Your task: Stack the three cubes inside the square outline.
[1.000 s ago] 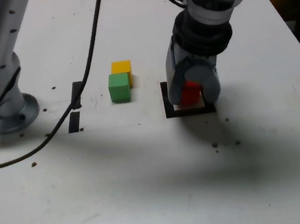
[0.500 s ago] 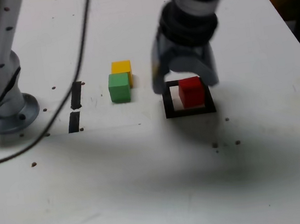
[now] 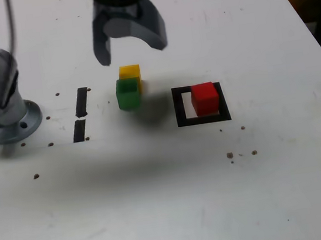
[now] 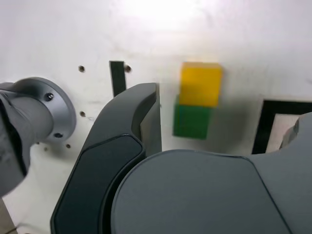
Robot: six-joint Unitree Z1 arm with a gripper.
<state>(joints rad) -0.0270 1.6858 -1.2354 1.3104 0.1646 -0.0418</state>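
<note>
The red cube (image 3: 205, 98) stands alone inside the square outline (image 3: 178, 108), toward its right side in the exterior view. Left of it, the green cube (image 3: 127, 94) and the yellow cube (image 3: 130, 72) sit touching on the table, yellow behind green. My gripper (image 3: 132, 51) hangs open and empty above this pair. In the wrist view the yellow cube (image 4: 201, 84) and green cube (image 4: 191, 122) show between my spread fingers (image 4: 141, 122), and a corner of the square outline (image 4: 261, 127) is visible.
The arm's round base (image 3: 3, 114) is bolted at the exterior view's left. Two short black tape strips (image 3: 82, 102) (image 3: 79, 130) lie between the base and the cubes. Small screw holes dot the white table.
The gripper opened and let go of the red cube inside the outline. It then rose and swung to the exterior view's left, ending over the yellow and green cubes.
</note>
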